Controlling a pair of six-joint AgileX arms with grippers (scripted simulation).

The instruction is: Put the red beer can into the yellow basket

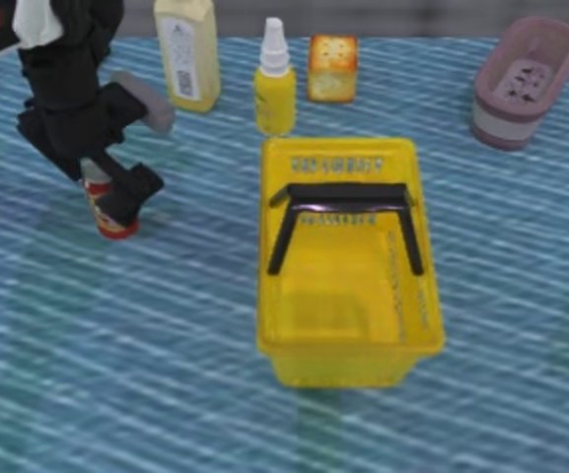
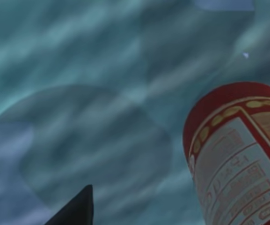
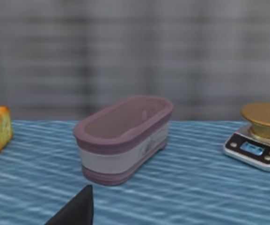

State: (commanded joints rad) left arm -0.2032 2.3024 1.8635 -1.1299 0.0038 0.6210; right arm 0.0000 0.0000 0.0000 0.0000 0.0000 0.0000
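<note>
The red beer can [image 1: 113, 225] stands upright on the blue cloth at the table's left, mostly covered by my left arm. My left gripper [image 1: 114, 200] is down around it and open, one black finger [image 1: 136, 190] on the can's right side. In the left wrist view the can [image 2: 237, 154] fills one side, its cream label facing me, and a wide gap separates it from one dark fingertip [image 2: 84, 206]; the other finger is hidden. The yellow basket [image 1: 353, 367] with black handles sits in the middle, to the right of the can. My right gripper is outside the top view, parked; one fingertip [image 3: 81, 206] shows.
Along the back stand a tall yellow bottle [image 1: 187, 54], a yellow spray bottle [image 1: 275, 84] and a bread block [image 1: 332, 67]. A pink oval basket [image 1: 527, 81] sits at the back right, with a kitchen scale [image 3: 256, 136] beyond it.
</note>
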